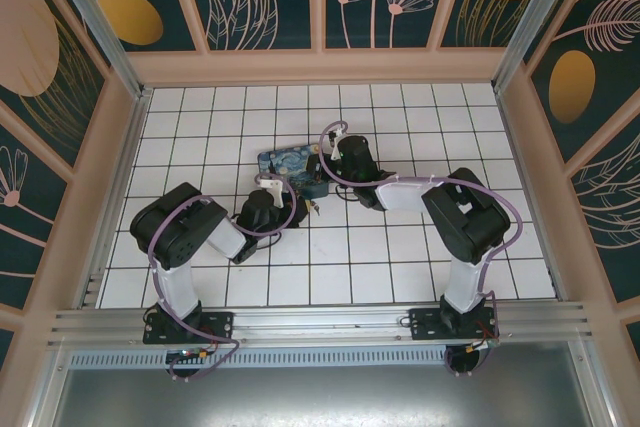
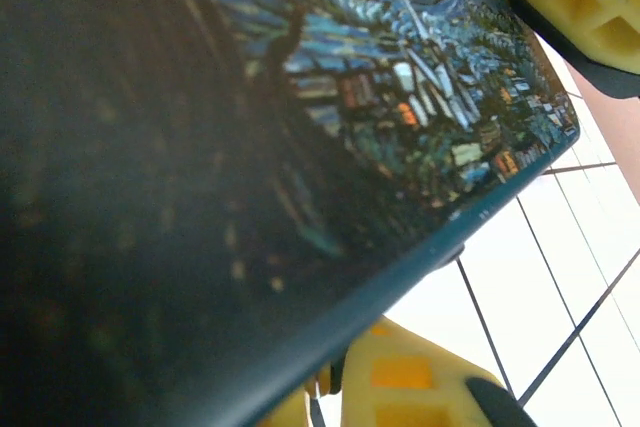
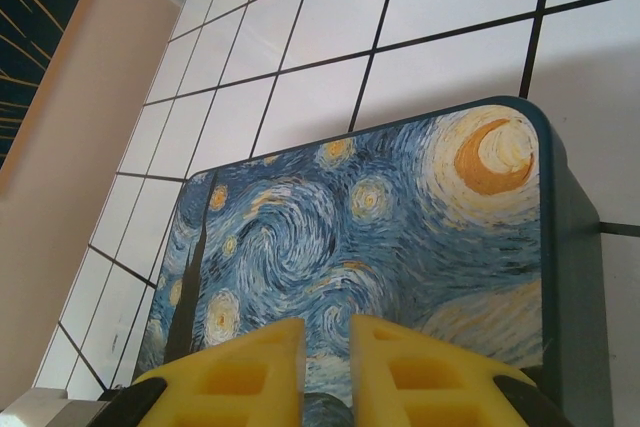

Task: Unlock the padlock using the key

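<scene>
We guess the padlock (image 1: 313,209) hangs at the painted box's (image 3: 380,227) near edge, beside the left gripper (image 1: 298,209), whose jaws are nearly shut. The right gripper (image 3: 327,325), nearly closed on nothing visible, should pin the box firmly.

I see the painted box (image 1: 283,164) in the middle of the tiled table (image 1: 420,107). The left gripper (image 1: 290,195) is at its near side, the right gripper (image 1: 326,150) at its right end.
</scene>
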Tool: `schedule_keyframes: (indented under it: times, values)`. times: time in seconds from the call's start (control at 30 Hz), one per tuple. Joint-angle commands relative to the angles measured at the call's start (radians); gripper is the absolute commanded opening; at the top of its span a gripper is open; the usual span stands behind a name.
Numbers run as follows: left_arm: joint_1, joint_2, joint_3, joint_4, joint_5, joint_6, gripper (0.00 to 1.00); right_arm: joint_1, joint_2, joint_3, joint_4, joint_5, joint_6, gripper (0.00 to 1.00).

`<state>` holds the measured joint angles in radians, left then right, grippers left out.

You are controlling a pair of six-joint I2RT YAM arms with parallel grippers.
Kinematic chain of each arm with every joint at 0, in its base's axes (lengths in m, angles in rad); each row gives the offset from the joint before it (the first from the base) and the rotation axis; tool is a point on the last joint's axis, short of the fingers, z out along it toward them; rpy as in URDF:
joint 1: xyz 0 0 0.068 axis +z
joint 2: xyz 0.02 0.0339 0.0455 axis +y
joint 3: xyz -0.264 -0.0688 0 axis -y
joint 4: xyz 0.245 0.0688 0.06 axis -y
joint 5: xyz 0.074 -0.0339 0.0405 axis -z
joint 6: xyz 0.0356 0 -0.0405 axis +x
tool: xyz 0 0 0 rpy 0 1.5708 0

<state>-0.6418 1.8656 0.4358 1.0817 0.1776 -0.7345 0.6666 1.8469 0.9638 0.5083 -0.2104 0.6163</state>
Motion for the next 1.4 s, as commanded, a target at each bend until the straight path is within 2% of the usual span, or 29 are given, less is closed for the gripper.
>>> schedule_keyframes:
  times: [0.0,0.23,0.43,0.57,0.67,0.73,0.97,1.37]
  values:
    - [-0.007,0.003,0.020,0.013,-0.002,-0.004,0.01,0.000,0.042,-0.040,-0.070,-0.023,0.020,0.19]
    - [-0.007,-0.069,0.023,-0.056,0.035,-0.009,0.00,0.001,-0.007,-0.037,-0.073,-0.023,0.021,0.20]
    - [-0.007,-0.178,0.036,-0.175,0.099,-0.004,0.00,0.013,-0.178,-0.149,-0.018,0.020,0.050,0.24]
    - [-0.007,-0.230,0.043,-0.233,0.132,-0.006,0.00,0.037,-0.302,-0.287,0.056,0.052,0.107,0.32]
    - [-0.006,-0.250,0.048,-0.249,0.173,-0.014,0.00,0.071,-0.358,-0.382,0.105,0.077,0.149,0.42]
    - [-0.006,-0.258,0.047,-0.256,0.189,-0.020,0.00,0.094,-0.377,-0.437,0.143,0.094,0.180,0.45]
    - [-0.005,-0.291,0.038,-0.261,0.240,-0.042,0.00,0.126,-0.381,-0.633,0.405,0.102,0.312,0.49]
    - [-0.002,-0.304,0.027,-0.198,0.310,-0.116,0.00,0.112,-0.311,-0.729,0.697,0.061,0.432,0.51]
